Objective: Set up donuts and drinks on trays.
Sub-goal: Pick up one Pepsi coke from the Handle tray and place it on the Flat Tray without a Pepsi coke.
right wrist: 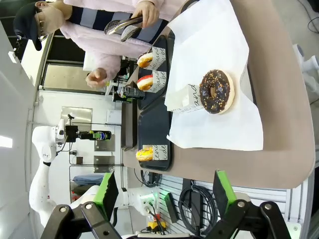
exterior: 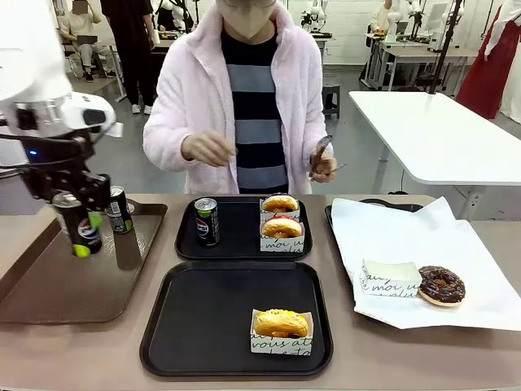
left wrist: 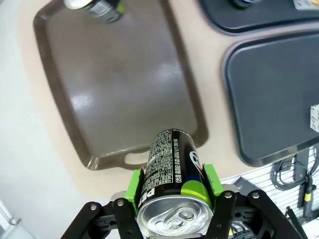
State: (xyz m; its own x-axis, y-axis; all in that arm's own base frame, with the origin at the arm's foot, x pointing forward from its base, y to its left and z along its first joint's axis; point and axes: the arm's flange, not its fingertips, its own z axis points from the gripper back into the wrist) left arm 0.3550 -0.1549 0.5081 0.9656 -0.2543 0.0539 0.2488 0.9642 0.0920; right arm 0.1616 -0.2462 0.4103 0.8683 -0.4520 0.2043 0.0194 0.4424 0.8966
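Across the table (exterior: 407, 358), your left end effector (exterior: 82, 241) clamped a can (exterior: 86, 231) over the brown tray (exterior: 49, 297) at frame left; you needed to carry it upright onto the near black tray (exterior: 203, 318).

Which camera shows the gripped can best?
The left wrist view: the gripped can sits large between the left gripper's green pads. The front view shows it smaller, partly covered; the right wrist view, tiny and distant.
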